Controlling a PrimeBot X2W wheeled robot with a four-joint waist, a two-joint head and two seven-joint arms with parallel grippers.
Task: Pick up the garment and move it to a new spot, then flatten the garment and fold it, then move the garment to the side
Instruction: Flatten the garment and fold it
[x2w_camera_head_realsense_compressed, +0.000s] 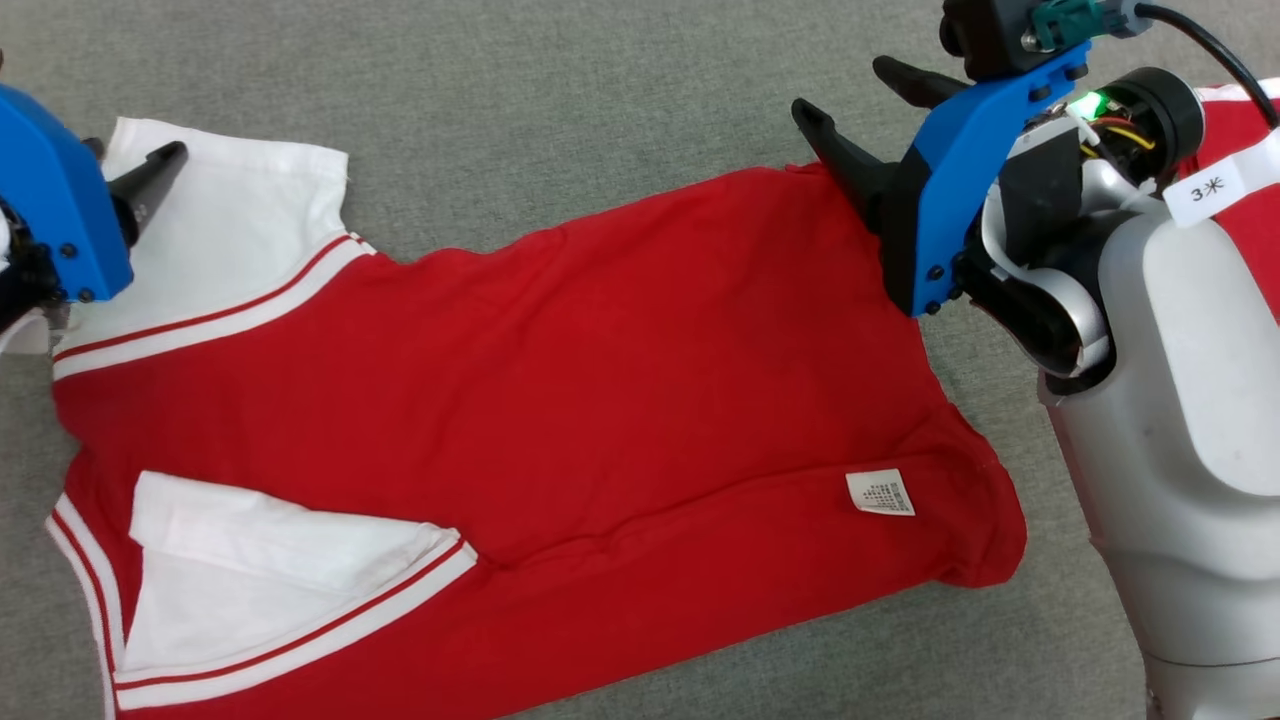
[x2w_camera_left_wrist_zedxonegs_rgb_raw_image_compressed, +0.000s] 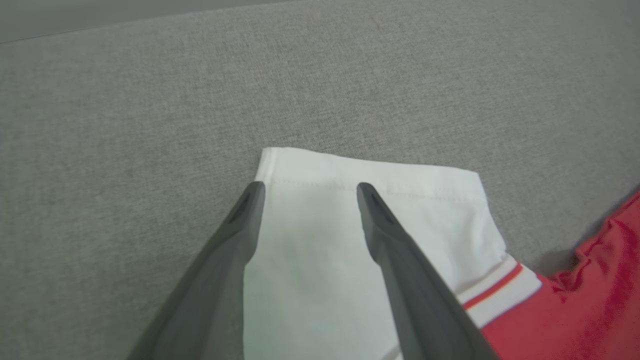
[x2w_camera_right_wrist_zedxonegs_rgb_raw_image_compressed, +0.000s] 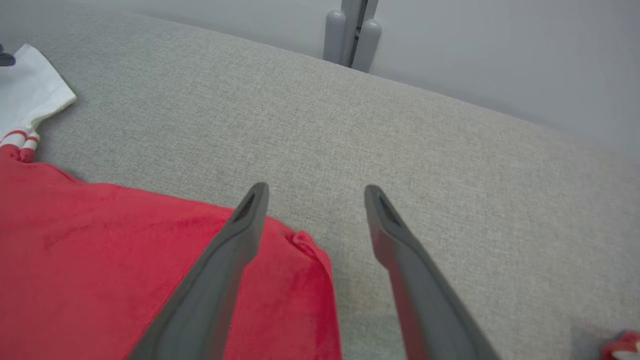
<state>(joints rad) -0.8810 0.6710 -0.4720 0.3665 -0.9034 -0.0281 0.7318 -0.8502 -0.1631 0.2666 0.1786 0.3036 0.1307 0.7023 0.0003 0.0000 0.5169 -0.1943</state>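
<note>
Surface: grey woven fabric surface (x2w_camera_head_realsense_compressed: 560, 90), flat, running to a pale wall in the right wrist view.

Task item: red short-sleeved garment with white sleeves and red-and-white striped trim (x2w_camera_head_realsense_compressed: 600, 380). It lies spread flat across the middle of the surface, with its length running left to right in the head view. The hem end is at the right and the sleeves are at the left. There are a few shallow creases along the lower body.

Right arm: pale silver forearm (x2w_camera_head_realsense_compressed: 1180, 420), at the right of the head view, just beside the garment's hem end. A second piece of red cloth (x2w_camera_head_realsense_compressed: 1250, 200) shows behind it at the right edge.

Far white sleeve (x2w_camera_head_realsense_compressed: 240, 200): laid out flat on the surface at upper left, cuff seam visible.
Near white sleeve (x2w_camera_head_realsense_compressed: 270, 570): folded inward, resting on the red body at lower left.

Right gripper (x2w_camera_right_wrist_zedxonegs_rgb_raw_image_compressed: 316, 187): jaws wide apart, nothing between them. It is over the garment's far hem corner, with one finger above red cloth and the other above bare surface. Cannot tell whether it touches the cloth.

Left gripper (x2w_camera_left_wrist_zedxonegs_rgb_raw_image_compressed: 310, 186): jaws wide apart, holding nothing. One finger is over the far white sleeve and the other is at its side edge, tips near the cuff seam. Cannot tell whether they touch it.

Grey upright post (x2w_camera_right_wrist_zedxonegs_rgb_raw_image_compressed: 352, 32): at the far edge of the surface, against the wall.

Small white printed care label (x2w_camera_head_realsense_compressed: 880, 492): on the red body, near the hem end.

White sticker with dark characters (x2w_camera_head_realsense_compressed: 1205, 190): on the right arm's wrist.
</note>
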